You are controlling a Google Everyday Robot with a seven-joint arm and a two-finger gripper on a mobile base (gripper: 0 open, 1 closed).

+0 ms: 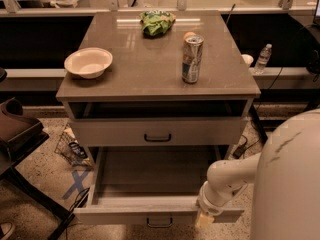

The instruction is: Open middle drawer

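At the very bottom of the view, closest to the robot, the gripper (204, 219) sits against the front edge of the middle drawer (125, 215), low and to the right of centre. It is at the end of the pale arm (232, 176), which reaches in from the right. Whether it is open or closed, or has hold of anything, cannot be told; only its yellowish tip shows below the front board.

The drawer's small dark handle (160, 223) lies just beside the gripper, along the same front edge and toward the left of the view. The front runs side to side, while the drawer slides straight toward the robot. It already stands far out of the cabinet with its bare floor exposed, so the task looks close to done. Any further pull would have to run along that slide line, not sideways toward the handle.

Behind the open box, the taller top drawer (115, 132) is shut. Above it on the cabinet top (145, 64) stand a can (192, 59) nearest, a bowl (88, 62) at the left, and a green bag (156, 22) farthest back
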